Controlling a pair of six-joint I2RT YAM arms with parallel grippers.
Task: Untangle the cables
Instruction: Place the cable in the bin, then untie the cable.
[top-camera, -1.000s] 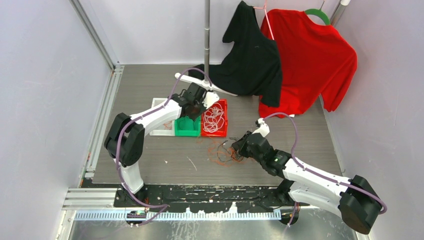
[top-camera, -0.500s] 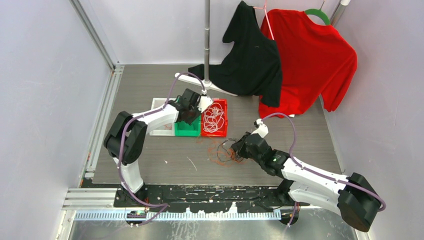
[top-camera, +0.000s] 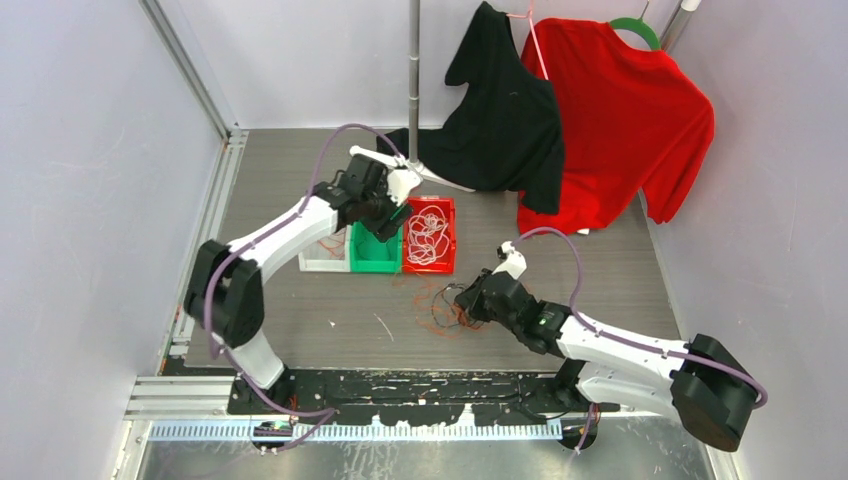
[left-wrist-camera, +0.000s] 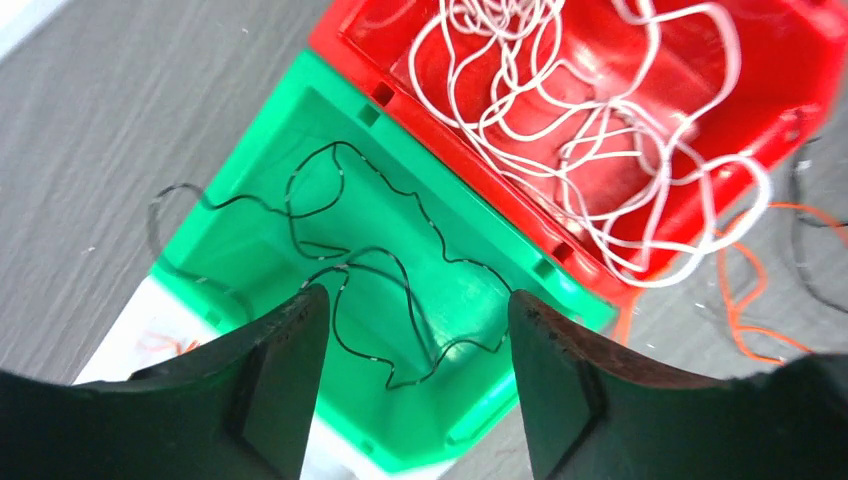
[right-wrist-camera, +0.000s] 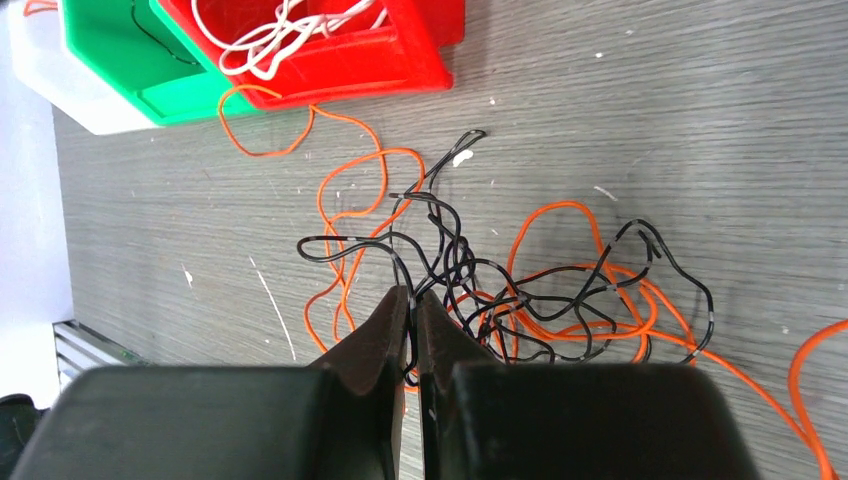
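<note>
Top external view: the left claw is rising over the green bin. The right claw is edging left along the grey worktop, with a black shirt and a red shirt hanging behind.

Left wrist view: the left claw is gaping wide, holding nothing. A loose black cable is lying in the green bin and a white cable in the red bin, so both look sorted.

Right wrist view: the right claw is pinching closed on a tangled black cable, which is knotted with the orange cable.

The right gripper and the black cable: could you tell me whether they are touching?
Touching. The right wrist view shows the right gripper shut on the black cable, a strand pinched between its fingertips.
</note>
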